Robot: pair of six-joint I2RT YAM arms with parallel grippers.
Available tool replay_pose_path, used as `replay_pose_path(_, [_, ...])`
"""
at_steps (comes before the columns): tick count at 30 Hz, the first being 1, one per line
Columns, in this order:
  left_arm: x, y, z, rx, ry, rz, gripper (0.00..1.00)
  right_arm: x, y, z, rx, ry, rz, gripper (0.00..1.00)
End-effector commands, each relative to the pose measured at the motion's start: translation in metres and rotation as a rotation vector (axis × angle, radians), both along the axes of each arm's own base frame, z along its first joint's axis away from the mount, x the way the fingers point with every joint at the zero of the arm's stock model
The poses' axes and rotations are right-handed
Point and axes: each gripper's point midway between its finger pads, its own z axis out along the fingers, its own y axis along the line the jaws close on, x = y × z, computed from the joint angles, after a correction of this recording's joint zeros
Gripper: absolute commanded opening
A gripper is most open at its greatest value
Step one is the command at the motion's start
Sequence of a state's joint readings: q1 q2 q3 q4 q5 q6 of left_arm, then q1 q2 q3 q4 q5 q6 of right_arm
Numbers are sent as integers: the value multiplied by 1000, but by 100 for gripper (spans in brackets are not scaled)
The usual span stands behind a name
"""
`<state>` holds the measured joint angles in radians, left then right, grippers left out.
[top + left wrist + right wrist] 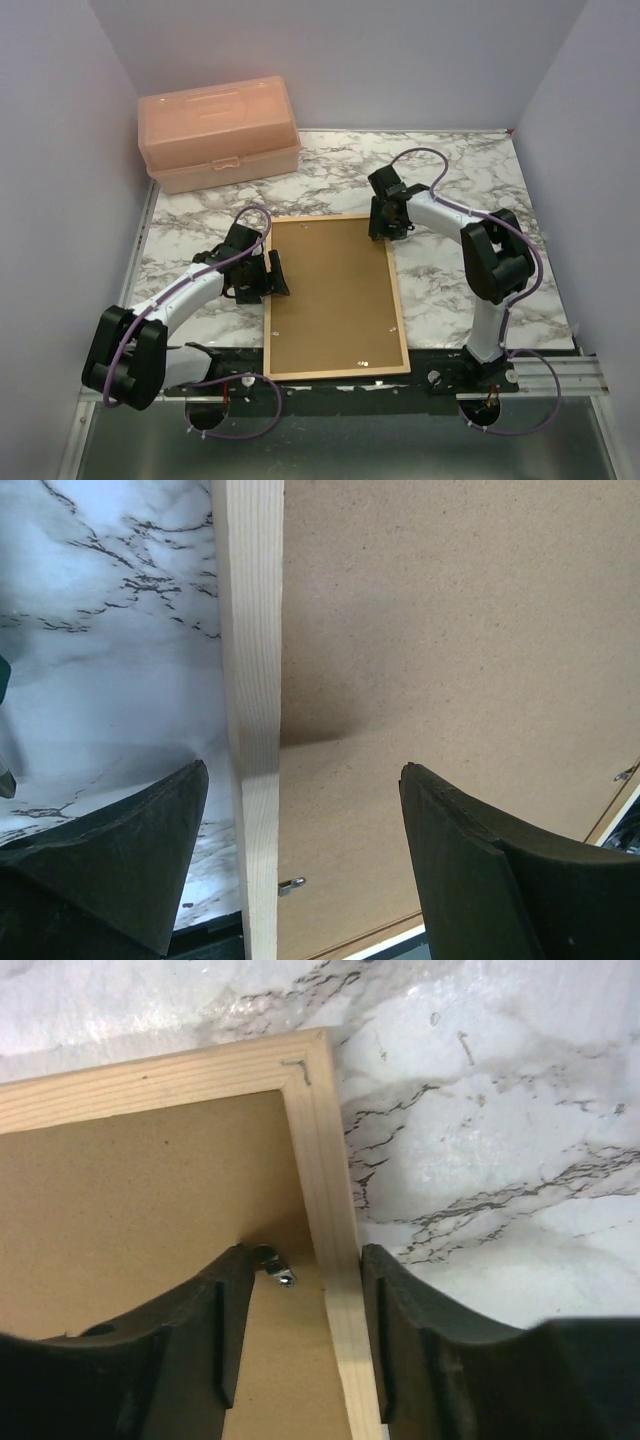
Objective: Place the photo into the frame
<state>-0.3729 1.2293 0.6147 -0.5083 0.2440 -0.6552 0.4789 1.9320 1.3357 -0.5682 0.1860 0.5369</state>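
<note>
**Top view.** The frame (337, 374) lies flat on the marbled surface (470, 170) with its back upward and its long sides running near to far. A brown backing board (335, 295) fills its opening. The left gripper (272, 276) sits at the frame's left side, about midway along. The right gripper (386, 228) sits at the far right corner. A peach toolbox (220, 130) stands at the far left, well apart from both. The photo shows in no view. Whether it lies under the board or somewhere else cannot be told.

**Left wrist view.** The frame (250, 680) appears here as its left bar. The left gripper (302, 770) stands wide open, with one finger (130, 860) over the surface and the other over the board. The bar runs between them and neither finger touches it. A metal clip (291, 885) shows at the bar's inner edge.

**Right wrist view.** The right gripper (305, 1255) straddles the frame (310, 1060) on its right bar, just near of the corner. The outer finger (430, 1350) is at or just beside the bar's outer face. The inner finger hangs over the board beside a like metal clip, with a gap between it and the bar. The jaws stand narrower than the left pair but are not clamped, so nothing is held.

**Step in hand (judgement).** The arms appear to be taking hold of the frame by two opposite bars.

**Next move (judgement).**
- Both grippers need to close squarely on the thin wood.
- They should do so at matched height, so that the frame rises level and the board does not slip.
- If the photo is not yet inside, the clips must be turned and the board lifted out first.
</note>
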Motion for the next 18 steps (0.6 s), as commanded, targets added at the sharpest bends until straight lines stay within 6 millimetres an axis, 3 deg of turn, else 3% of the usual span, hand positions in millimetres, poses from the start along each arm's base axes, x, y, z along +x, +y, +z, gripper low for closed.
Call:
replay_pose_path(1, [4,1,-6,2,-5,-4,78,-4,-18,-12,-71,30,-12,43])
replay_pose_path(6, [4,2,-10,13,5,-3,77,-6,-24,-16,-97,36,-20,27])
replay_pose_path(11, [5,2,-11,18,3,-3,77,-8,-25,-18,-101,43,-21,0])
replay_pose_path(13, [6,2,-10,18,1,-5,77,-10,-24,-17,-92,43,-21,0])
replay_pose_path(15, [6,3,-10,21,1,-8,77,-11,-22,-13,-74,33,-21,9])
replay_pose_path(18, [6,3,-11,25,3,-10,76,-15,-21,0,-38,8,-34,47])
